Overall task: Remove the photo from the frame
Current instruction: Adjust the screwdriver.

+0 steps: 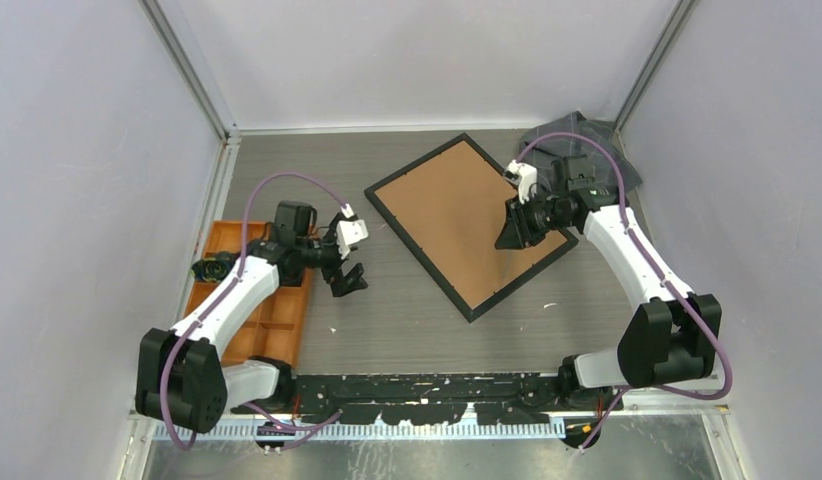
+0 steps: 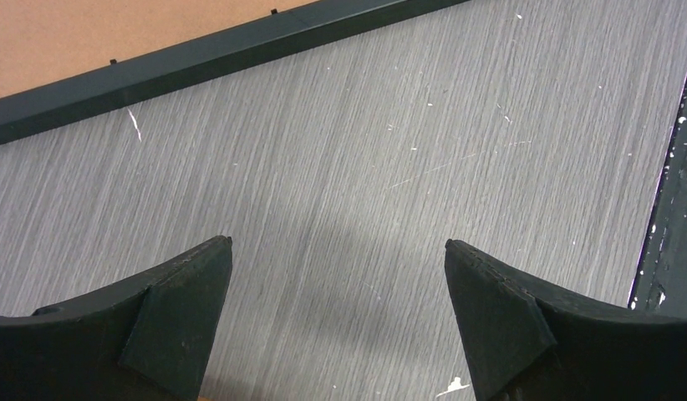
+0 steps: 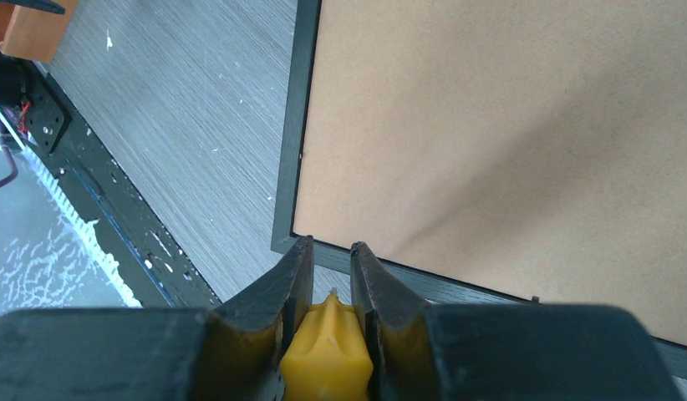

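Grey desk [image 1: 387, 330] is shown with the frame [image 1: 457, 225] laid face down, brown back up, so the photo is hidden. Right fingers [image 1: 512, 235] are closed on a yellow thing, held above the frame. Left fingers [image 1: 347, 278] are spread wide over bare desk. Orange tray [image 1: 287, 310] is partly covered by the left arm.

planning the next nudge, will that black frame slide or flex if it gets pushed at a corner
It probably slides, since the frame lies flat, back up, on a smooth-looking table. It is likely stiff, judging by its straight rim and flat brown backing board. Pushed at one corner, it would probably pivot rather than travel straight, being wide and flat.
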`<state>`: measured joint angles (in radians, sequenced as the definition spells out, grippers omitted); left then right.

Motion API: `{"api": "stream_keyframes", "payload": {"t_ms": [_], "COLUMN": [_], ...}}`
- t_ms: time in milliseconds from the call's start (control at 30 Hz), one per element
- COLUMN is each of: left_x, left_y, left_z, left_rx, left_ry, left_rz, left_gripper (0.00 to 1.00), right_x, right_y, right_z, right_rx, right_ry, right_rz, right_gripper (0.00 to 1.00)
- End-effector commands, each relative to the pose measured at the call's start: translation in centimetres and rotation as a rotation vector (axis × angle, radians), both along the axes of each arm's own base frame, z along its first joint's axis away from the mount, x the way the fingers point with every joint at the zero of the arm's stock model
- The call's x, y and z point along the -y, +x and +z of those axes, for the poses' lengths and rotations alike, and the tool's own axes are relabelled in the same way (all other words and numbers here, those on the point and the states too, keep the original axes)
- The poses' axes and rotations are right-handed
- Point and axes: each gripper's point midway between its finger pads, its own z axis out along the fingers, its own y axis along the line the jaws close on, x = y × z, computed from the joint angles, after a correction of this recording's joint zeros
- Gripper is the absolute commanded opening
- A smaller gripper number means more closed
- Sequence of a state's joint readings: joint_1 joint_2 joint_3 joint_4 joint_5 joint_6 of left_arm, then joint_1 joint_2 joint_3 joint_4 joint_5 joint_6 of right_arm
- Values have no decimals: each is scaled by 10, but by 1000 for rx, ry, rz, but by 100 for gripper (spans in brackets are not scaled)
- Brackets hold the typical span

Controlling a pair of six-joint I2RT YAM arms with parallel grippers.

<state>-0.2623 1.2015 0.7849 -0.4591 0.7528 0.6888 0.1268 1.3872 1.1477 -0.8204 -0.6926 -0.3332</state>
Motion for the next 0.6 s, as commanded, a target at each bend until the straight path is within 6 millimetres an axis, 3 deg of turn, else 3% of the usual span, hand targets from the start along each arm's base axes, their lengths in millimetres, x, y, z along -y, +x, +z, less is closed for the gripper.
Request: {"api": "stream_keyframes", "payload": {"t_ms": [0, 567], "left_x": [-1, -6], "left_y": [5, 9], "left_z": [8, 6], "left_rx": [57, 82], "left_ry": [-21, -10], "left_rz": [1, 29], "left_gripper": [100, 100], "right_x": [-1, 3], "right_y": [5, 10], "right_z": [17, 19], "right_rx": [73, 95], "right_ry": [21, 10], "right_rz": [-7, -29], "right_gripper": [1, 1]}}
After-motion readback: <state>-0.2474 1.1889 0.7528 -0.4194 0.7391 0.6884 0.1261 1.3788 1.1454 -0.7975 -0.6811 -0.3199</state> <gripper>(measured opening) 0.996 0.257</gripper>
